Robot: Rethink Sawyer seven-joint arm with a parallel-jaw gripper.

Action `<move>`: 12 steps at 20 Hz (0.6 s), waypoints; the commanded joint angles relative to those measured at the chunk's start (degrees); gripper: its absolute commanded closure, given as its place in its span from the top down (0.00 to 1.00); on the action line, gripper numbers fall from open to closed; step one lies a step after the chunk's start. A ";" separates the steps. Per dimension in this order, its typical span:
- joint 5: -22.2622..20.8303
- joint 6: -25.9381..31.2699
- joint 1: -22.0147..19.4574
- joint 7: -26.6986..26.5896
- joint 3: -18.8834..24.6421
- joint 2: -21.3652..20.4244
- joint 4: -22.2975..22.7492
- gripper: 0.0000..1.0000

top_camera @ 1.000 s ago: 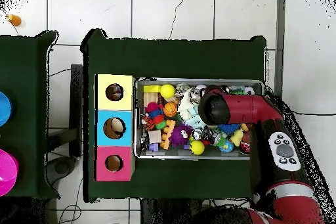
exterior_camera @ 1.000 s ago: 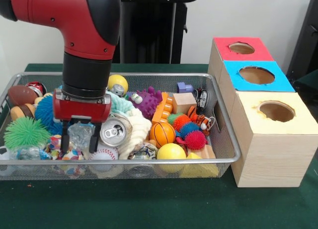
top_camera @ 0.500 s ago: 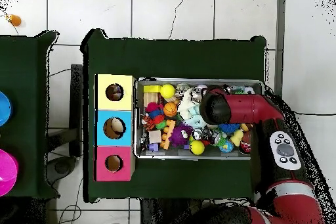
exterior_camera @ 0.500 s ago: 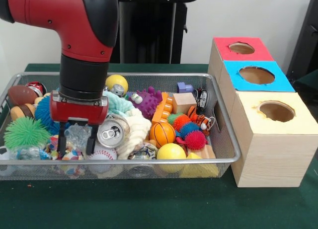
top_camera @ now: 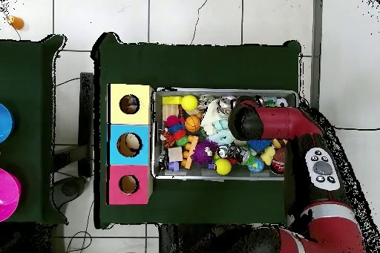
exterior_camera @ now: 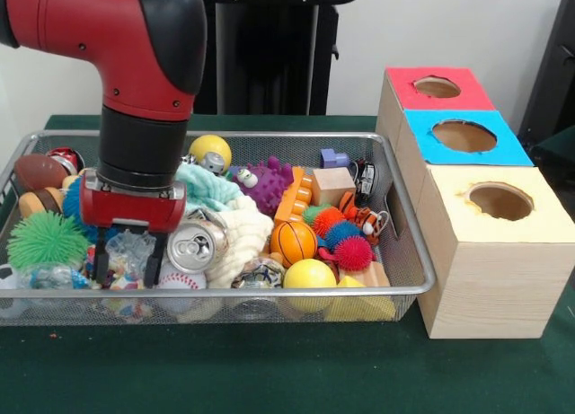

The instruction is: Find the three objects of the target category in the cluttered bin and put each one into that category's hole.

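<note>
The wire-mesh bin (exterior_camera: 269,295) is full of toys. My gripper (exterior_camera: 126,270) is low in its left front part, open, its fingers (exterior_camera: 101,266) on either side of a clear crumpled plastic bottle, above something with coloured spots (exterior_camera: 126,251). The yellow-surround hole (exterior_camera: 500,201) tops the nearest wood-grain box, right of the bin. In the overhead view the arm (top_camera: 249,120) covers the gripper above the bin (top_camera: 215,176), and the yellow hole (top_camera: 129,104) lies to the left.
A drinks can (exterior_camera: 196,246) lies against the gripper's right side in the front view, beside a cream cloth (exterior_camera: 241,230) and a baseball (exterior_camera: 184,284). A green spiky ball (exterior_camera: 45,239) is on the left. The blue hole (exterior_camera: 464,136) and red hole (exterior_camera: 437,87) lie behind the yellow one.
The gripper has moved left in the front view and sunk a little lower around the plastic bottle. The can has shifted left with it.
</note>
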 commanded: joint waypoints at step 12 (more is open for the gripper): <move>-0.74 0.71 -1.52 0.63 0.86 7.67 1.06 1.00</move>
